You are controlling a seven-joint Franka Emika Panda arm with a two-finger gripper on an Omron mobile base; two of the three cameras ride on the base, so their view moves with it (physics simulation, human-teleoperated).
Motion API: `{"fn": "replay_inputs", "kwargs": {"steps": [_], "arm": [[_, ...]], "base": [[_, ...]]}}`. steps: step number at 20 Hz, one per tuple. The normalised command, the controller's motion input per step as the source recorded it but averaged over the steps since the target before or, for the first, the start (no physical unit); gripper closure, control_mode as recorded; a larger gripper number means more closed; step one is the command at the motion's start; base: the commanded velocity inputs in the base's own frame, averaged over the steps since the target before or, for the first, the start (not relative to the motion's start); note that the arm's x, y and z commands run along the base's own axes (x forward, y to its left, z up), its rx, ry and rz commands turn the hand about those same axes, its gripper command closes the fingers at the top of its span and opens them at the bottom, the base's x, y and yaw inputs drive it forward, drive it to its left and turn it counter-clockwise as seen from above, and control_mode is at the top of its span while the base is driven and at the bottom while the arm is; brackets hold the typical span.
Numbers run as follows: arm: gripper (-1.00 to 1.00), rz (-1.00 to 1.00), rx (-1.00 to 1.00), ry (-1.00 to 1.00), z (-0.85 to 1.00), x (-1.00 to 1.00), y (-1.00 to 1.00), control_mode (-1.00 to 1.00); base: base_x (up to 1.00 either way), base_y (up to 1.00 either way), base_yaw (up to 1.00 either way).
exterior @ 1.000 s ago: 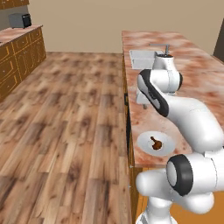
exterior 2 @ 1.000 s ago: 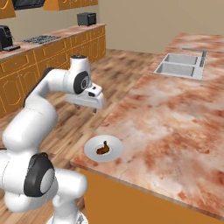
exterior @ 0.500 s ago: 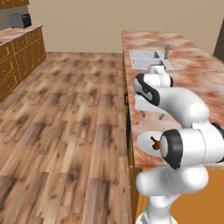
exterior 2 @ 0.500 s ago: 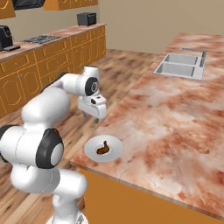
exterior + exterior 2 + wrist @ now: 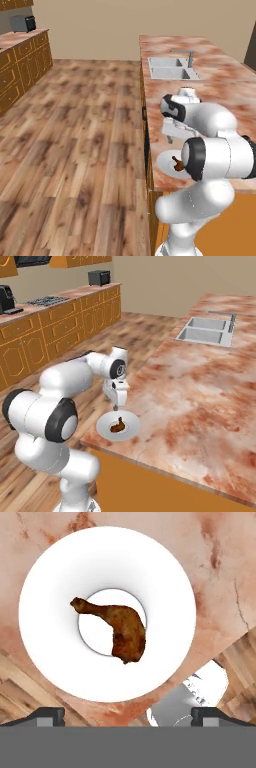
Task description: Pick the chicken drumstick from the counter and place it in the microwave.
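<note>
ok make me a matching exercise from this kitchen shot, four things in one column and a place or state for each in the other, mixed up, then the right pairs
Things:
1. chicken drumstick
2. white plate
3. sink
4. gripper

Places or states:
A. set into the far end of the counter
B. open, hanging just above the plate
C. lying on the plate
D. at the near corner of the counter, by its edge

Pairs: 1-C, 2-D, 3-A, 4-B
</note>
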Motion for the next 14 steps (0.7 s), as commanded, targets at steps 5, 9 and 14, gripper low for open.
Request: {"fn": "replay_inputs", "kwargs": {"steps": [5,9,14], "arm": [[-1.0,-0.05,-0.01,-0.1,-0.5,-0.24,-0.43,-1.0],[-1.0,0.0,0.0,-0.17,-0.51,-0.08,-0.17,-1.0],[-1.0,0.04,0.0,-0.22,-0.45,0.0,0.0,-1.0]], "base": [[0.0,0.0,0.0],[0.0,0.0,0.0],[0.0,0.0,0.0]]}}
